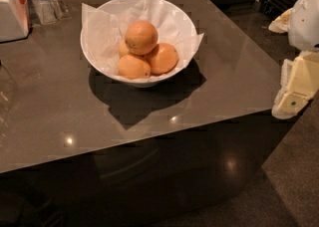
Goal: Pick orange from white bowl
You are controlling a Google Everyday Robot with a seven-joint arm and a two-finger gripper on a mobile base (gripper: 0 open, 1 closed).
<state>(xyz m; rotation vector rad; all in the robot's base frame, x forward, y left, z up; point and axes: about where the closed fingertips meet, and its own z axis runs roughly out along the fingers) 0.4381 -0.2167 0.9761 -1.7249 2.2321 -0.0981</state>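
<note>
The orange (141,37) is the largest, roundest fruit and sits on top of the pile in the white bowl (185,18). The bowl stands at the back middle of the brown table (224,76) and is lined with white crinkled paper (99,32). Three smaller, more oval orange fruits lie under and around the orange; one is mostly hidden behind it. My gripper (295,89), cream-white, is at the right edge of the view, off the table's right side and well to the right of and higher than the bowl. It holds nothing that I can see.
A white boxy appliance (11,14) stands at the table's back left, with a clear plastic holder (49,8) beside it. The table's front edge (149,139) drops to a dark floor. My white arm casing (305,17) fills the upper right.
</note>
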